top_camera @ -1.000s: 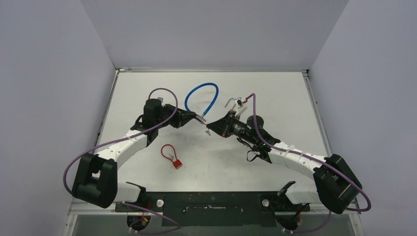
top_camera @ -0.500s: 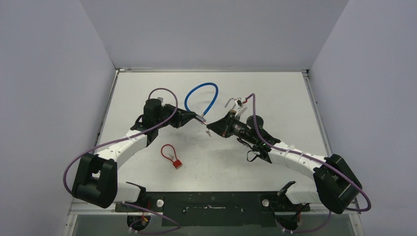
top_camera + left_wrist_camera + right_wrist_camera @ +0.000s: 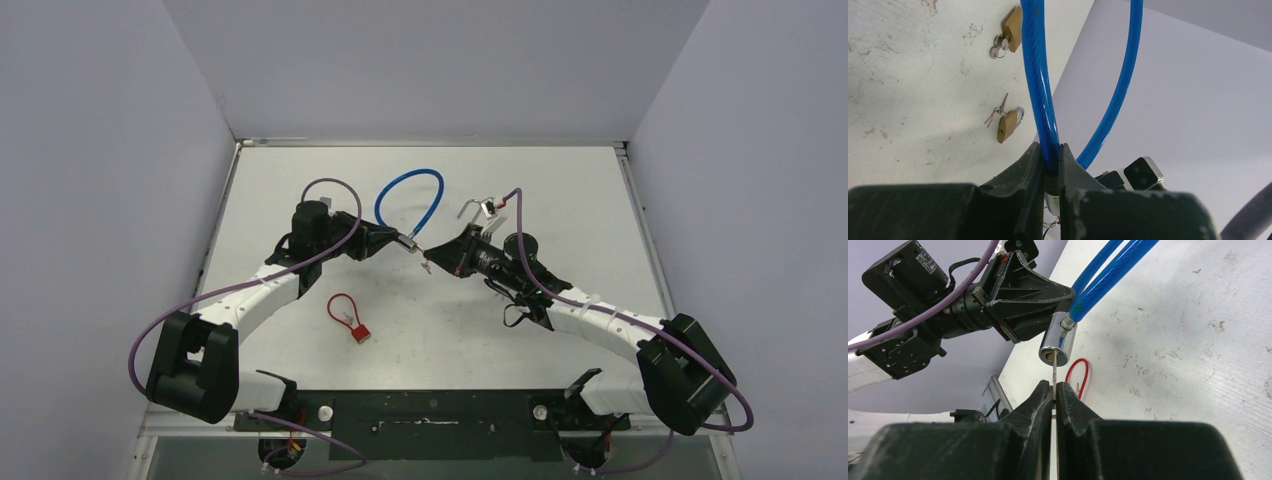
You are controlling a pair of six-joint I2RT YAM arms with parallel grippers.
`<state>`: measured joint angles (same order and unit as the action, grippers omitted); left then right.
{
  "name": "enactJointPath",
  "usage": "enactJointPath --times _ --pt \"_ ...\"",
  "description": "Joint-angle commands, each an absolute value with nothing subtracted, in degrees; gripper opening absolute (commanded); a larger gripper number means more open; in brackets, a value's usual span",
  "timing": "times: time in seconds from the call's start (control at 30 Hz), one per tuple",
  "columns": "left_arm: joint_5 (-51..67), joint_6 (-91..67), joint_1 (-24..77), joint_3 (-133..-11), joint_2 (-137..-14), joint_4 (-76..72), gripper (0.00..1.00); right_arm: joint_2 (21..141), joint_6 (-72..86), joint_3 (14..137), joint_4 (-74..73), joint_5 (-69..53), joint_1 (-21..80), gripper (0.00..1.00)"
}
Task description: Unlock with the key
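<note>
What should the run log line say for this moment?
left gripper: shut on blue cable | right gripper: shut on key | key tip: at chrome cylinder keyhole

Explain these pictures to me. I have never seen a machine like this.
These are two robot arms bolted at the near edge of a white table. One picture looks down from above and behind them. The other two come from small cameras on the wrists, so each shows its own gripper up close.

The left gripper is shut on a blue cable lock, gripping the cable right beside its chrome cylinder. The right gripper is shut on a thin key, and the tip of that key is at the cylinder's keyhole. I cannot tell how far in it is.

Lying on the table are a small red cable lock and two brass padlocks with keys attached.
</note>
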<state>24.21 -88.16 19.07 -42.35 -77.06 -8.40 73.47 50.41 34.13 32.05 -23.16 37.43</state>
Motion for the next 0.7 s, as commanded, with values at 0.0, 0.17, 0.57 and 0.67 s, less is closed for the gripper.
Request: enactJointPath --times 0.0,0.17,0.57,0.67 --pt "25.75 -86.60 19.42 -44.65 -74.57 -13.14 0.00 72.48 50.03 36.51 35.07 -22.48 37.00 0.00" --pt "25.41 -87.28 19.51 -44.59 -74.62 -13.46 0.00 73.18 50.05 36.45 35.51 -23.95 37.33 0.00" --pt "24.34 -88.07 19.42 -44.15 -74.86 -13.23 0.00 70.40 50.10 32.67 35.32 -23.67 37.44 0.00" --pt "24.43 -88.07 19.42 -44.35 -75.14 -13.41 0.00 70.47 50.15 32.38 36.02 -24.39 37.64 0.00"
